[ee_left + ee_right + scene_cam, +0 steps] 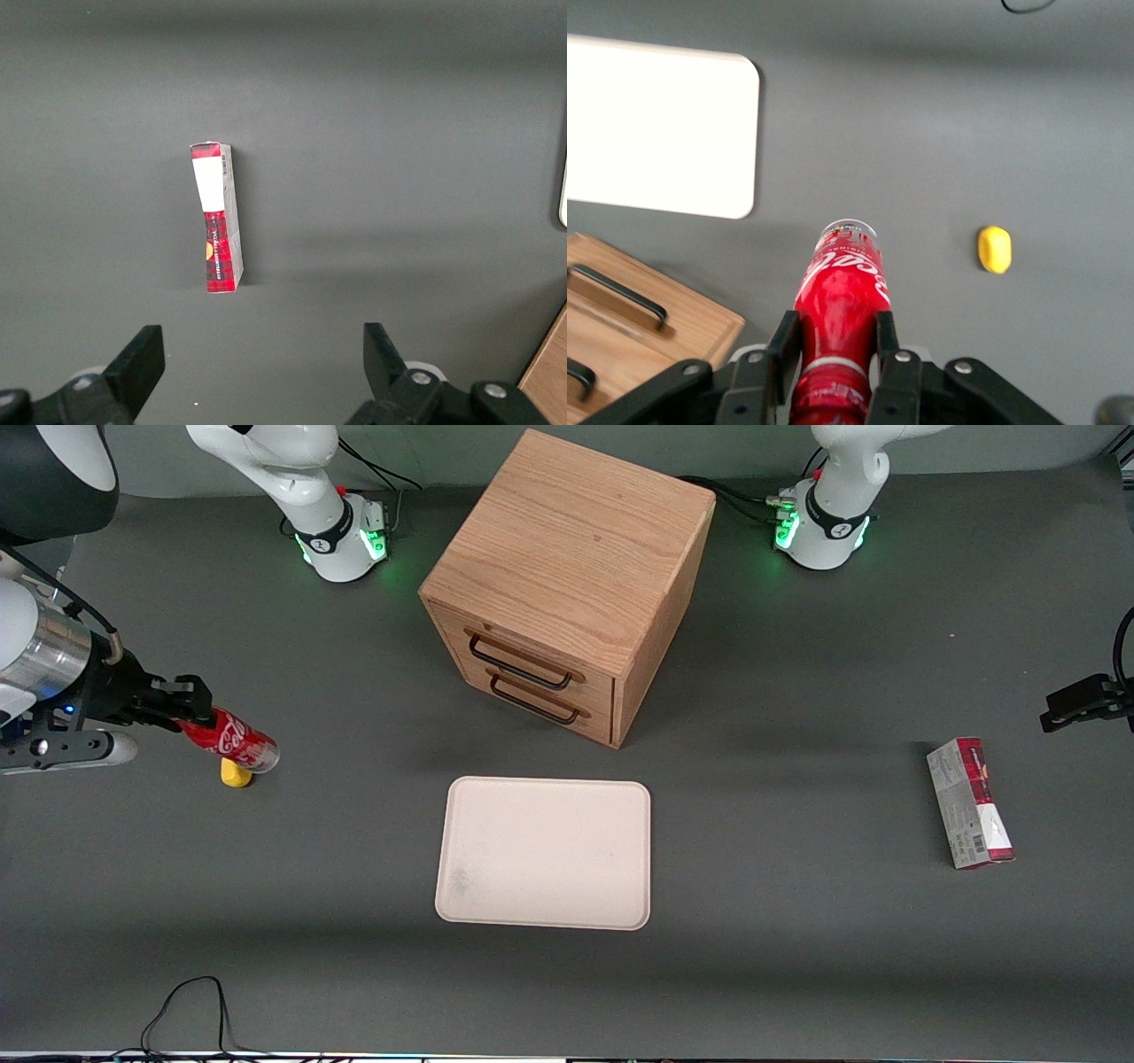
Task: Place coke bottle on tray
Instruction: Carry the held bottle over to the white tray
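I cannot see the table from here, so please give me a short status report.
End effector shut on coke bottle, lifted over the table's working-arm end. Tray bare, in front of the drawer cabinet. Small yellow object below bottle; path to tray open.

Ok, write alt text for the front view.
The gripper, at the working arm's end of the table, holds the bottle hanging straight down above a yellow object. The tray lies bare in front of the cabinet.

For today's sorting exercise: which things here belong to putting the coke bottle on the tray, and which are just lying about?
Job: coke bottle, gripped in the hand near the working arm's end; tray.

Lying about: wooden cabinet, yellow object, carton.
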{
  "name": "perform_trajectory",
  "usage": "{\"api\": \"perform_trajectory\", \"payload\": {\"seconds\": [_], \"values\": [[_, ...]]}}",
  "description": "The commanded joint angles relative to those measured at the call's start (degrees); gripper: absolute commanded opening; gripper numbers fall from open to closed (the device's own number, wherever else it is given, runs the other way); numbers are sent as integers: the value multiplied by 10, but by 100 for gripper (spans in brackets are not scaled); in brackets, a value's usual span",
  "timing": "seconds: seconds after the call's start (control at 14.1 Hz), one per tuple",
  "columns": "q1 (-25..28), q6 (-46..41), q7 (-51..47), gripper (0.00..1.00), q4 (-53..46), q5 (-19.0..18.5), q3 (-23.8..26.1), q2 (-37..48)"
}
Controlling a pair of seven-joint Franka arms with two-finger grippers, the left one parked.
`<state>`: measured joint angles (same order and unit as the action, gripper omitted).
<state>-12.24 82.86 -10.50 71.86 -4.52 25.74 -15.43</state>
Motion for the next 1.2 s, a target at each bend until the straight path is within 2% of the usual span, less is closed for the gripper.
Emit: {"api": "perform_trajectory", "payload": {"seconds": [0.0, 0.43, 0.71, 0.92, 1.13], "values": [[18, 41, -97, 0, -47, -22, 49, -69], [126, 98, -189, 0, -141, -127, 49, -208], [144, 151, -188, 0, -142, -151, 50, -263], [177, 202, -192, 0, -138, -196, 47, -314], [186, 237, -196, 0, -133, -197, 39, -340]]}}
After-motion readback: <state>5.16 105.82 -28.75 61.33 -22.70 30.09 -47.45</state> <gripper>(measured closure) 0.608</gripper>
